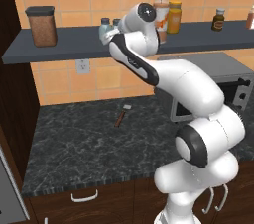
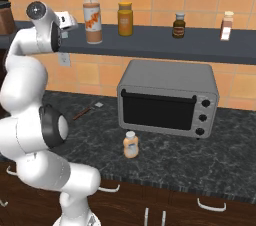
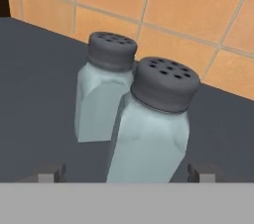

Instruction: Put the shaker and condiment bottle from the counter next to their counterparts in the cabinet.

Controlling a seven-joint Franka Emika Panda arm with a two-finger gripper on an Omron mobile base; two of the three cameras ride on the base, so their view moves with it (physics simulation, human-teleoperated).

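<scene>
Reaching up from the base, the arm [image 1: 188, 94] bends high so that its hand meets the long grey shelf [image 1: 64, 44] above the dark marbled surface [image 1: 79, 139]; the toaster oven [image 2: 167, 97] sits on that surface to the right, and just in front of it stands the small peach bottle [image 2: 130, 145], upright and well apart from the hand, with its peach match [image 2: 125, 19] up on the shelf; a small tool [image 1: 121, 115] lies near the wall. At the shelf the fingers [image 3: 126, 172] stand wide, one tip low on either side of the nearer shaker [image 3: 151, 129], and I cannot tell whether they touch it; it stands upright on the shelf, its long axis vertical, dead ahead between the tips; the second shaker [image 3: 101, 94] stands just behind and to its left in the hand view, touching or nearly so. To my eye the shaker is placed and the next move is a straight pull back, kept level so neither shaker is tipped.
</scene>
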